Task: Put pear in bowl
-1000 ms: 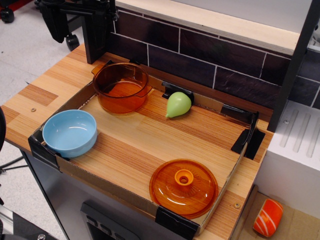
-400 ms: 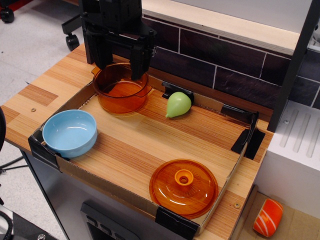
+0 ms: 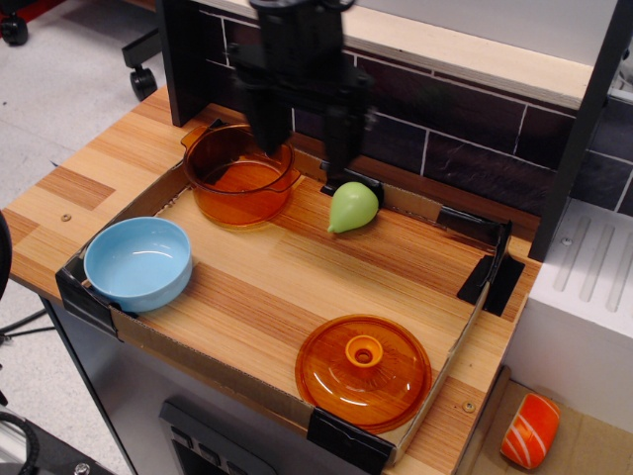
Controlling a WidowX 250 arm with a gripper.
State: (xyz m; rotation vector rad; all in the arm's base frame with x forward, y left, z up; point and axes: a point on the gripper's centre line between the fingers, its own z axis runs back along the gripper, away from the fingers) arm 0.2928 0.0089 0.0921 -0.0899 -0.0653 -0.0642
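Observation:
The pale green pear [image 3: 352, 207] lies on the wooden tray floor near the back wall, its tapered end pointing down-left. The light blue bowl [image 3: 137, 262] sits empty at the tray's front left corner. My black gripper [image 3: 305, 148] hangs open above the back of the tray, one finger over the orange pot's right rim and the other finger [image 3: 343, 148] just above the pear's top. It holds nothing.
A transparent orange pot [image 3: 238, 174] with handles stands at the back left. Its orange lid [image 3: 364, 371] lies at the front right. A cardboard rim with black corner clips [image 3: 487, 267] edges the tray. An orange-and-white striped object [image 3: 529, 430] lies off the table, lower right.
My gripper has moved right along the back of the tray, from the far left corner past the orange pot to just above the pear. Pear, bowl, pot and lid have not moved.

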